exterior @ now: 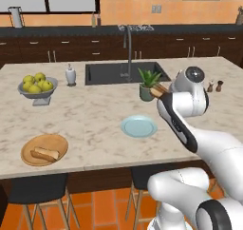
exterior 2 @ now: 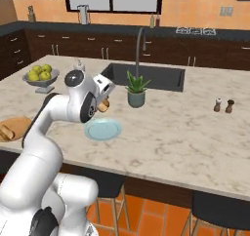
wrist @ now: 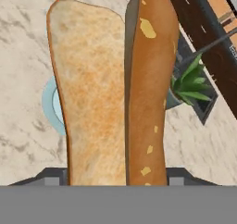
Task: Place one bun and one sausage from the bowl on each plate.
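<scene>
Jaws (exterior 2: 103, 104) pinching a split bun (wrist: 111, 93), held above the pale blue plate (exterior: 138, 127) on the marble surface (exterior: 95, 115); another bun (exterior: 45, 153) resting on the wooden plate (exterior: 28, 143), well apart

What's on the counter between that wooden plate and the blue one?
Nothing: in the left base view, only bare marble separates the wooden plate from the blue plate.

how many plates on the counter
2: a tan wooden plate near the front left edge, holding a bun, and a pale blue plate bare, mid-counter in front of the potted plant.
</scene>
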Robot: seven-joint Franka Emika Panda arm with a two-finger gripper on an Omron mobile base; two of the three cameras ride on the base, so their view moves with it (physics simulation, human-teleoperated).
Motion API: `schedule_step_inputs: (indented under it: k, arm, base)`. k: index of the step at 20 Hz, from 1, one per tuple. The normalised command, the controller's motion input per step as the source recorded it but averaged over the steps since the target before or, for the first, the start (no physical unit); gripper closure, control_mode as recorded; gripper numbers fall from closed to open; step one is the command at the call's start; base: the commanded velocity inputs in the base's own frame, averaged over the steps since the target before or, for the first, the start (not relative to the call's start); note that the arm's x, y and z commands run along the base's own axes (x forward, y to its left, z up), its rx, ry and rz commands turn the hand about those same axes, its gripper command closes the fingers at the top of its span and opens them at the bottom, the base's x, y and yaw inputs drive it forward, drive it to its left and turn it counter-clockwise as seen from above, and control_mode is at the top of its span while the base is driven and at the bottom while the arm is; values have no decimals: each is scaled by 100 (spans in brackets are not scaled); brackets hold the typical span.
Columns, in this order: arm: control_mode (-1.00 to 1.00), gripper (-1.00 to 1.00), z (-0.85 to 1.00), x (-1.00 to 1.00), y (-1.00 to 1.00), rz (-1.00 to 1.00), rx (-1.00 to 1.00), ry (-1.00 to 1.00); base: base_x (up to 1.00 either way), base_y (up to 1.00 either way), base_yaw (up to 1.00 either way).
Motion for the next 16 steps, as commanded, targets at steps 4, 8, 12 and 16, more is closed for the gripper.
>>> schedule_step_inputs:
  k: [4, 8, 12, 16]
  arm:
    - [-100, 100, -42, 71, -3, -2, -1, 39]
    - [-100, 100, -67, 85, -1, 4, -3, 60]
    - [-100, 100, -89, 100, 48, 11, -3, 62]
    - [-100, 100, -100, 100, 47, 7, -6, 40]
  base:
    - [0, 0, 0]
    - [0, 0, 0]
    - [0, 0, 0]
    - [0, 0, 0]
